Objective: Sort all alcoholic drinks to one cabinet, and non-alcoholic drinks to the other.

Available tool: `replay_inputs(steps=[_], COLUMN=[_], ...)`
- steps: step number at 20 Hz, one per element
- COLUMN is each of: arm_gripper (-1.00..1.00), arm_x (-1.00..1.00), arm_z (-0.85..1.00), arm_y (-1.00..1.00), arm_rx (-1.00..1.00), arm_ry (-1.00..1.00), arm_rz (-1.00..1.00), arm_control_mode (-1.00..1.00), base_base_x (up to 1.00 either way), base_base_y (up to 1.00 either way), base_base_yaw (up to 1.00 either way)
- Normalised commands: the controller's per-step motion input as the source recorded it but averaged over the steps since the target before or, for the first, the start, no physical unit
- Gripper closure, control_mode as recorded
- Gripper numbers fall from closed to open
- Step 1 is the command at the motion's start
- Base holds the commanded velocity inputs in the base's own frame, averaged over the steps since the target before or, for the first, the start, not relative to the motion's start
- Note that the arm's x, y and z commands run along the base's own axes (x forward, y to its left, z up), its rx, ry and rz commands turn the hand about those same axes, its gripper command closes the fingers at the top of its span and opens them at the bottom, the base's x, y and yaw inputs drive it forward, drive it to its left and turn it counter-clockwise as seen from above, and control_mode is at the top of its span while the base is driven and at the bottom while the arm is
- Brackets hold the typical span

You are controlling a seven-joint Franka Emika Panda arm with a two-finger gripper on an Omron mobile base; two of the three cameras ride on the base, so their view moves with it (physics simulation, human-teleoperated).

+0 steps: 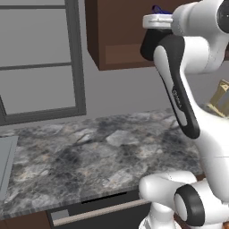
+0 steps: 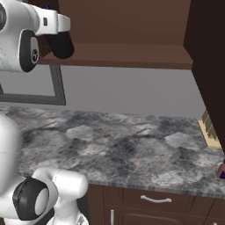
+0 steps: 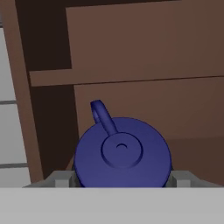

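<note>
1. The arm is raised high, its hand level with the open wall cabinet (image 2: pixel 127 55). In the hand view, the black bottle's blue lid (image 3: pixel 122 151) sits straight ahead between the two finger tips.
2. The gripper (image 3: pixel 122 179) has one grey finger on each side of the lid, close against the bottle's width. The jaws stand wide, and they appear to be closed around the bottle rather than free, though actual contact is hidden behind the lid.
3. The camera looks down onto the lid's round top, so the bottle's long axis runs along the gripper's own line, away from the hand.
4. Past the bottle lie the cabinet's brown back wall and a plank shelf (image 3: pixel 131 76), so the bottle is at the cabinet's mouth or just inside.
5. In the left base view, a bit of blue (image 1: pixel 159 9) shows above the wrist, in front of the cabinet's open inside.
6. Judgement: the next move depends on carrying the bottle farther in along that axis and setting it down upright.
7. The stone counter (image 1: pixel 89 152) lies well below.
</note>
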Motion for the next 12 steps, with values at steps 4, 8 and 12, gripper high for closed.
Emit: replay_inputs(steps=[4, 8, 12], arm_gripper=[1.0, 1.0, 1.0], arm_x=[0.38, 0.31, 0.31], arm_z=[-0.07, -0.08, -0.09], arm_y=[0.0, 0.0, 0.0], arm_rx=[0.01, 0.0, 0.0], arm_ry=[0.01, 0.0, 0.0], arm_rz=[0.06, 0.06, 0.05], arm_control_mode=[-1.0, -1.0, -1.0], base_base_x=[0.0, 0.0, 0.0], base_base_y=[0.0, 0.0, 0.0], base_base_yaw=[0.0, 0.0, 0.0])
